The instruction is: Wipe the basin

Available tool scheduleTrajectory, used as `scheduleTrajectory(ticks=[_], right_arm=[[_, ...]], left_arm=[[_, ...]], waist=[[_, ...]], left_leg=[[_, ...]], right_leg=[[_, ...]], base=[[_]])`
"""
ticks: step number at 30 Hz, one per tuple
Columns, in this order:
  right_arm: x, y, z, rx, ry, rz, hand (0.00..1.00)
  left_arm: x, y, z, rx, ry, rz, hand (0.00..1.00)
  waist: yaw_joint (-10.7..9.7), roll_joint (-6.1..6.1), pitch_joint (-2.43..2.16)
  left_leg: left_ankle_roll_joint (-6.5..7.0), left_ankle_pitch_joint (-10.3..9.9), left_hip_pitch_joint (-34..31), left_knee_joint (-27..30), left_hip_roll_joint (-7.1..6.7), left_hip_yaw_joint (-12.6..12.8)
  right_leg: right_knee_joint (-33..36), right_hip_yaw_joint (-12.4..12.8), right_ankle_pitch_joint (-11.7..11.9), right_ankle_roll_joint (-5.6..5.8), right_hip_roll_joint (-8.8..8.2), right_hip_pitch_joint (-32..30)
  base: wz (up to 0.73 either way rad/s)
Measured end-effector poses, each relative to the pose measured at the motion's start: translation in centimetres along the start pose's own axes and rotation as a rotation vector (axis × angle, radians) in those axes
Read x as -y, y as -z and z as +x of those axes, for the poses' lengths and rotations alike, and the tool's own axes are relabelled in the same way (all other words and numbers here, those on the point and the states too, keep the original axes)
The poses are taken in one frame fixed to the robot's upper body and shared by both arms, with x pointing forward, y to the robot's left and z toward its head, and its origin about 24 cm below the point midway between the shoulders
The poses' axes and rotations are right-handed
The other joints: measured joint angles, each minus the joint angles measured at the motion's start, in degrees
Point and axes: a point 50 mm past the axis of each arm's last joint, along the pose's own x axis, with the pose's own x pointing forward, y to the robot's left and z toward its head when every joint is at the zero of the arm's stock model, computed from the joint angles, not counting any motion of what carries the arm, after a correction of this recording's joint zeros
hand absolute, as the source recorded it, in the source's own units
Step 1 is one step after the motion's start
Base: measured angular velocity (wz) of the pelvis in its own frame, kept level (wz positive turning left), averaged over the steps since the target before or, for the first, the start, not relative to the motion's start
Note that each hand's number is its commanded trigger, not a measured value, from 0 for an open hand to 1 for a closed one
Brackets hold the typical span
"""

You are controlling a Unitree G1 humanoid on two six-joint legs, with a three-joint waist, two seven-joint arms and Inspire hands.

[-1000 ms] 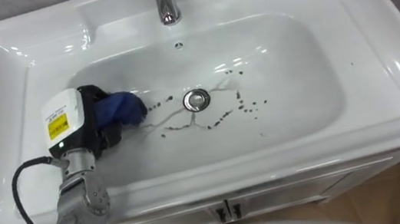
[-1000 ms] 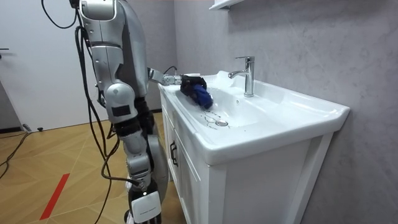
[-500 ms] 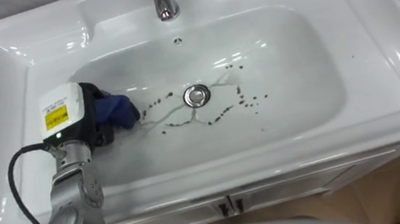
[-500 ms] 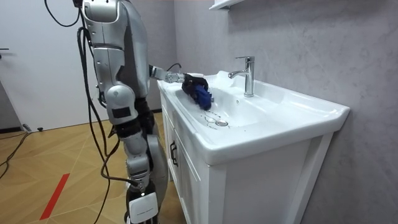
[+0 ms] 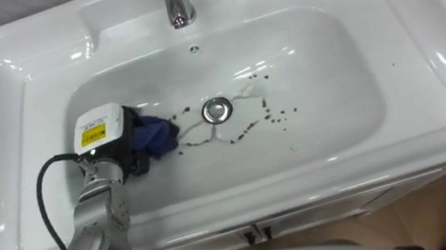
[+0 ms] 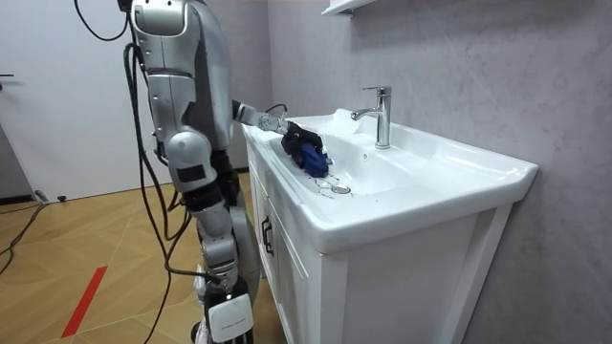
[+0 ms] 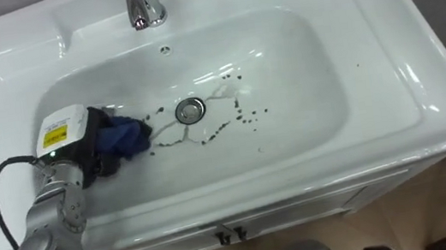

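Sliding nearer the drain (image 5: 217, 109) than a second ago, the left hand (image 5: 111, 141) keeps fingers clamped on the blue cloth (image 5: 155, 135) (bunched) low in the basin (image 5: 327, 59); dark specks (image 5: 272, 117) lie just beyond the fingers.

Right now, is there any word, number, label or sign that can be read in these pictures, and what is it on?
On the yellow label at the back of the left hand: dark print, too small to read.
On the basin, the faucet and the blue cloth: no text to be seen.
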Motion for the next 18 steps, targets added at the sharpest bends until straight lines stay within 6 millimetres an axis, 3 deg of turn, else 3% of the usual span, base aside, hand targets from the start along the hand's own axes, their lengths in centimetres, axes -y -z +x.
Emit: scheduleTrajectory(ticks=[18], right_arm=[[0.0, 0.5, 0.0, -0.021, -0.012, 0.044, 0.0]], left_arm=[[0.3, -0.8, 1.1, 0.007, 0.112, -0.029, 1.0]], waist=[[-1.1, -0.35, -0.18]], left_leg=[[0.0, 0.0, 0.93, 0.11, -0.14, 0.68]], right_leg=[[-0.69, 0.04, -0.02, 0.08, -0.18, 1.51]], base=[[0.0]])
